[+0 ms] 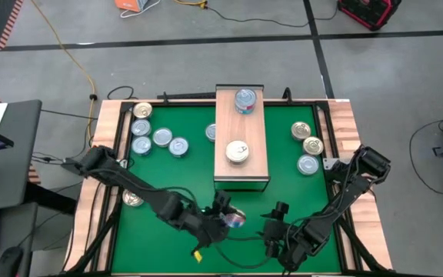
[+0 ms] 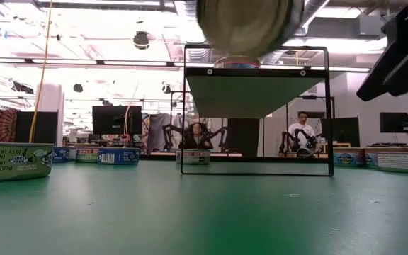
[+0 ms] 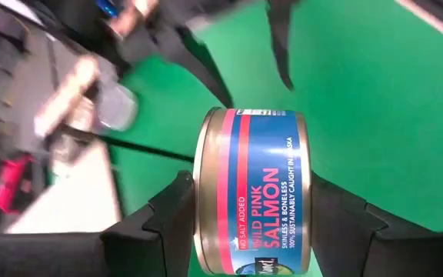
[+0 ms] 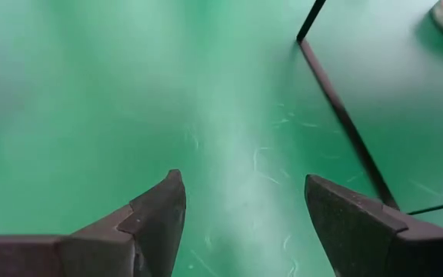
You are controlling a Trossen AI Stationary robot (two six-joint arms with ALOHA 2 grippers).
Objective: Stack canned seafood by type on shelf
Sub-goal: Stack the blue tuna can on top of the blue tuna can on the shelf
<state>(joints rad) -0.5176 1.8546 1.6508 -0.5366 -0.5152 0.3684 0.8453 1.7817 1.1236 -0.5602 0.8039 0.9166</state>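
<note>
My overhead cam looks straight down on the whole green mat [image 1: 168,231] and shelf [image 1: 241,138]. Low cam sits at mat level, facing across to the shelf [image 2: 257,92] and the room behind. Left wrist cam is right up against a salmon can [image 3: 254,201], likely the can blurred at the low cam's top edge [image 2: 250,25]. Right wrist cam points down, close to bare mat [image 4: 129,100].
</note>
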